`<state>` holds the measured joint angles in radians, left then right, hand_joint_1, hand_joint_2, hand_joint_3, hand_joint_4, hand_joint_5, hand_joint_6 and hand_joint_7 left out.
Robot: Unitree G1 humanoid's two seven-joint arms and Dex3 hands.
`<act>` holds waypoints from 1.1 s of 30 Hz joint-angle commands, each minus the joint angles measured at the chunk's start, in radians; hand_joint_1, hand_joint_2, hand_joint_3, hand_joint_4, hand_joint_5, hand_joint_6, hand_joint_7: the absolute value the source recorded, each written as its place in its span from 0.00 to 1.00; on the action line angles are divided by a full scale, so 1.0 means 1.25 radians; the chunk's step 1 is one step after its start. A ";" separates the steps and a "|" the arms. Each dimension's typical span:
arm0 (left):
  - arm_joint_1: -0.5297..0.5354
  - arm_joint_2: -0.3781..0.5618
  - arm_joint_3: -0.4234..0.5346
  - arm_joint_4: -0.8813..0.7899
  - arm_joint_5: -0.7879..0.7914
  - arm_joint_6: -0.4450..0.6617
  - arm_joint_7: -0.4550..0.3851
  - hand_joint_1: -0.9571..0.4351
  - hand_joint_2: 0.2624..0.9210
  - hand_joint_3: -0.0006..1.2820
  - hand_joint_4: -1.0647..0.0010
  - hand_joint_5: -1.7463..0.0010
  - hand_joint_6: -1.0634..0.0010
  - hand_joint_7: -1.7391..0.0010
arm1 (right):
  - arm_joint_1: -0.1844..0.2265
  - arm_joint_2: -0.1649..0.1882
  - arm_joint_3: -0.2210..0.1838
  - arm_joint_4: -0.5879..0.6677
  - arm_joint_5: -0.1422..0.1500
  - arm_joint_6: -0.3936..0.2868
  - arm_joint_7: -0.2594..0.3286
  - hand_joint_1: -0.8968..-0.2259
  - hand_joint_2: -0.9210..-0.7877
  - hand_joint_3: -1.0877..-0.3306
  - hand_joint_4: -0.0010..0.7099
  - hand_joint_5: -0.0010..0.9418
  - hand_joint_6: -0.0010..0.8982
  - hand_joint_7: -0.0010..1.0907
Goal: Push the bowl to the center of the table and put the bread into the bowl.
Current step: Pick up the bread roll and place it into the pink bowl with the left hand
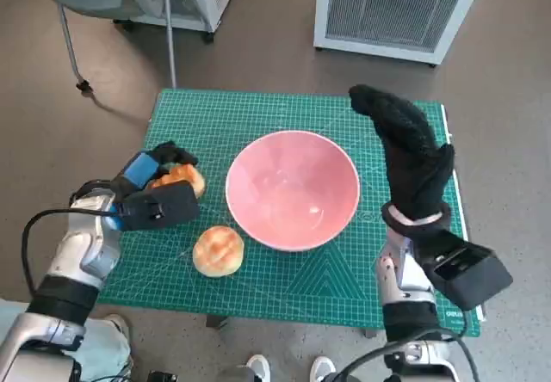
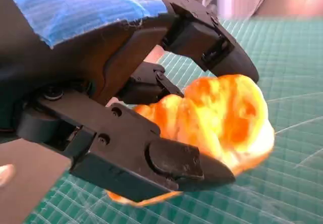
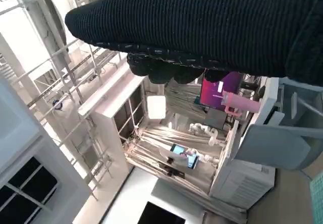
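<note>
A pink bowl [image 1: 293,189] stands empty near the middle of the green cutting mat [image 1: 258,115]. To its left, my left hand [image 1: 157,175] grips a golden bread [image 1: 183,178]. In the left wrist view the black fingers [image 2: 181,166] close round both sides of that bread [image 2: 227,113]; whether it is off the mat I cannot tell. A second round bread roll [image 1: 218,250] lies on the mat in front of the bowl's left side. My right hand [image 1: 411,154], in its knitted glove [image 3: 202,27], is held up just right of the bowl, fingers stretched away, holding nothing.
The mat covers the small table, whose right edge [image 1: 456,184] runs close to my right hand. White units [image 1: 396,8] and a chair's legs [image 1: 73,51] stand on the floor beyond the table. A person's shoes [image 1: 258,367] show at the near edge.
</note>
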<state>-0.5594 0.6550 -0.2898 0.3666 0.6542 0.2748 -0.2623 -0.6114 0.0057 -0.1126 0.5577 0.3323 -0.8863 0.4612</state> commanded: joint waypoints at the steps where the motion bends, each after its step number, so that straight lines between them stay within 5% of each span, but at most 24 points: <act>1: 0.011 0.006 0.057 -0.162 0.013 0.046 0.019 0.69 0.79 0.22 0.29 0.31 0.36 0.40 | 0.002 0.002 -0.002 0.015 0.014 0.010 0.014 0.53 0.00 0.39 0.37 0.00 0.00 0.62; 14: 0.011 -0.053 0.090 -0.428 0.053 0.004 0.108 0.69 0.93 0.07 0.26 0.39 0.37 0.35 | 0.008 0.002 0.001 0.004 0.019 0.012 0.024 0.53 0.00 0.39 0.37 0.00 0.00 0.62; 26: -0.037 -0.113 -0.002 -0.407 0.077 -0.109 0.090 0.69 0.96 0.05 0.25 0.41 0.40 0.32 | 0.017 0.000 0.001 -0.006 0.021 0.015 0.029 0.54 0.00 0.39 0.37 0.00 0.00 0.62; 33: -0.068 -0.144 -0.056 -0.346 0.127 -0.129 0.065 0.69 0.96 0.05 0.26 0.35 0.38 0.39 | 0.024 -0.004 0.000 -0.016 0.016 0.018 0.025 0.55 0.00 0.39 0.37 0.00 0.00 0.62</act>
<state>-0.6185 0.4922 -0.3355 -0.0991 0.7867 0.1213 -0.1654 -0.6071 0.0053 -0.1112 0.5399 0.3508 -0.8767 0.4890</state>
